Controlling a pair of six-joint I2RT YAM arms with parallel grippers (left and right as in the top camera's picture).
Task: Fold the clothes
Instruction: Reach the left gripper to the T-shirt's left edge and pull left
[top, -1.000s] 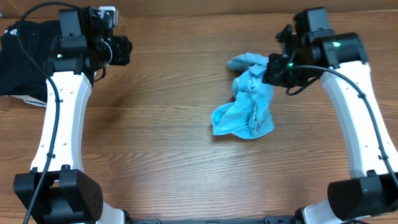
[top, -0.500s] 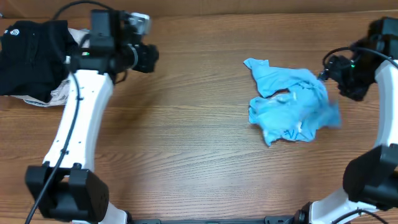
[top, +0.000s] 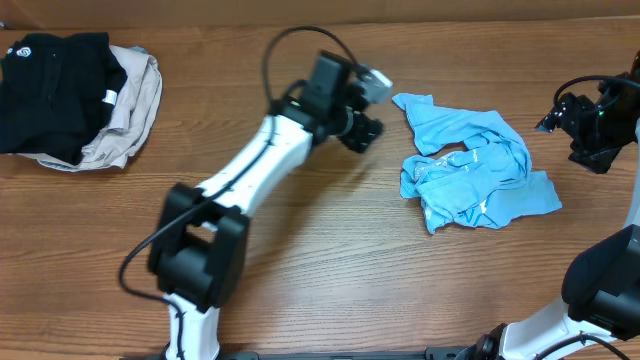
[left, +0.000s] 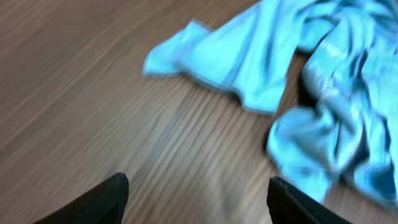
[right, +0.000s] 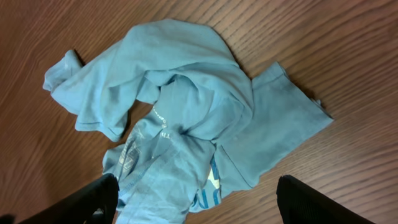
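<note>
My left gripper (left: 198, 183) is wide open, holding nothing; the right gripper (right: 196, 183) likewise. The shirt (top: 470, 175) lies crumpled on the bench (top: 300, 270) between them, just ahead of the left. I judge we're at spreading it flat: next, pinch opposite edges and pull apart.

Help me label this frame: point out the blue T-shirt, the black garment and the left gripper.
blue T-shirt (top: 482, 185), overhead view, crumpled middle.
black garment (top: 48, 95), overhead view, its middle.
left gripper (left: 199, 199), left wrist view, midway between fingertips.
</note>
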